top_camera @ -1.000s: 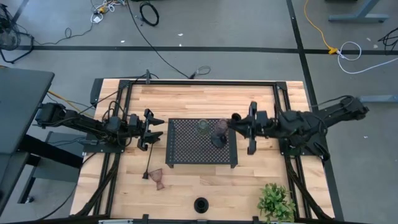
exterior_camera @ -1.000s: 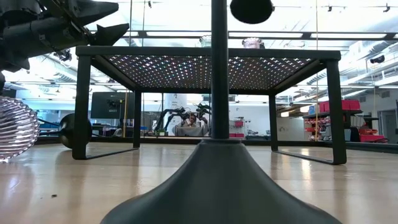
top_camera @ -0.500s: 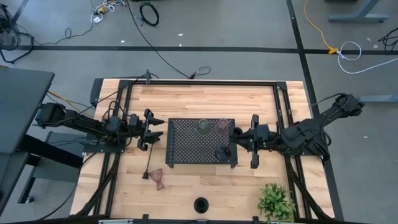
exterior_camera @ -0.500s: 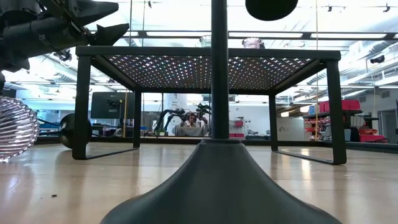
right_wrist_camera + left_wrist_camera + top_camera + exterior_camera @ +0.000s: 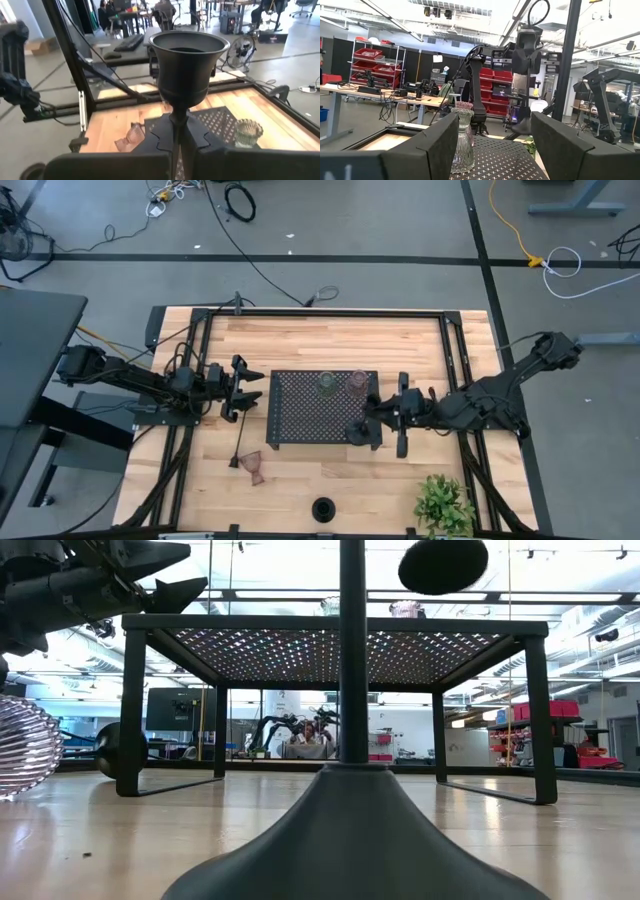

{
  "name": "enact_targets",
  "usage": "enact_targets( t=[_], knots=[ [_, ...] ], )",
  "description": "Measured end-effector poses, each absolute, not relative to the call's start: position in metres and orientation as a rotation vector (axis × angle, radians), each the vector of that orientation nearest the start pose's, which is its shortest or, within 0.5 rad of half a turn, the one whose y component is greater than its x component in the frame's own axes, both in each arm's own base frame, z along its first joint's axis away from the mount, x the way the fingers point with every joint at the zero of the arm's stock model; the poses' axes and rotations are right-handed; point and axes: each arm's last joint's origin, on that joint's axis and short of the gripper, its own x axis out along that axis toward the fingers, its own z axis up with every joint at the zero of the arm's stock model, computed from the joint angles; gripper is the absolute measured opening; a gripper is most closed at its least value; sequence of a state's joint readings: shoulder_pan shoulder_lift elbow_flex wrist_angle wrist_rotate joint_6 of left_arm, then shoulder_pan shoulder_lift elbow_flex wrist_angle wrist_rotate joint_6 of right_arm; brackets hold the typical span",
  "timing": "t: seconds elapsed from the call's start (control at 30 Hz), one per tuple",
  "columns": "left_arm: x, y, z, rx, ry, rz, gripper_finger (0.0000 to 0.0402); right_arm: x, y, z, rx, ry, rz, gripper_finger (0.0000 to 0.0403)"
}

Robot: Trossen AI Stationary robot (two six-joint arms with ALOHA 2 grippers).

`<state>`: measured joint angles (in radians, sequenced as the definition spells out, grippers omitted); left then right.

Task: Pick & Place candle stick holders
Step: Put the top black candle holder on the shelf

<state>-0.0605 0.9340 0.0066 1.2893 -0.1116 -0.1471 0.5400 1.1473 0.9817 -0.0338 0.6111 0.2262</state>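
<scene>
My right gripper (image 5: 371, 416) is shut on a black candle stick holder (image 5: 357, 430), above the near right corner of the black perforated tray (image 5: 300, 420). The holder's cup (image 5: 187, 60) fills the right wrist view, and its round base (image 5: 443, 565) shows above the tray top. A pale green glass holder (image 5: 326, 384) and a pinkish one (image 5: 357, 382) stand on the tray's far side. Another black holder (image 5: 240, 446) and a pinkish-brown glass one (image 5: 257, 470) lie on the table left of the tray. A third black holder (image 5: 322, 508) stands near the front edge. My left gripper (image 5: 256, 388) waits open at the tray's left edge. My right gripper pinches the black holder's thin stem (image 5: 176, 122) just below the cup between its two fingers (image 5: 150, 142). The fingers come about level from the table's right side and lie across the stem. The holder stands upright, lifted clear above the tray.
A small leafy plant (image 5: 443, 505) stands at the near right corner of the table. The black frame rails (image 5: 320, 312) run around the table top. The close black holder (image 5: 350, 830) blocks the middle of the low view.
My right gripper has swung toward the table's near edge and sunk a little, carrying the black holder from over the tray's far right part to over its near right corner. The holder has stayed upright and clear of the tray.
</scene>
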Motion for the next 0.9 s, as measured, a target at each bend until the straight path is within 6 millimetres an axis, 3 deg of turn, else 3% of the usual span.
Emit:
enact_targets(
  t=[0.3, 0.9],
  knots=[
    [0.148, -0.006, 0.19, -0.177, -0.364, 0.024, 0.0248, 0.233, 0.12, 0.331, 0.091, 0.233, -0.103, 0.0002],
    [0.148, -0.006, 0.19, -0.176, -0.363, 0.024, 0.0248, 0.235, 0.12, 0.323, 0.01, 0.26, -0.206, 0.0002]
  ],
)
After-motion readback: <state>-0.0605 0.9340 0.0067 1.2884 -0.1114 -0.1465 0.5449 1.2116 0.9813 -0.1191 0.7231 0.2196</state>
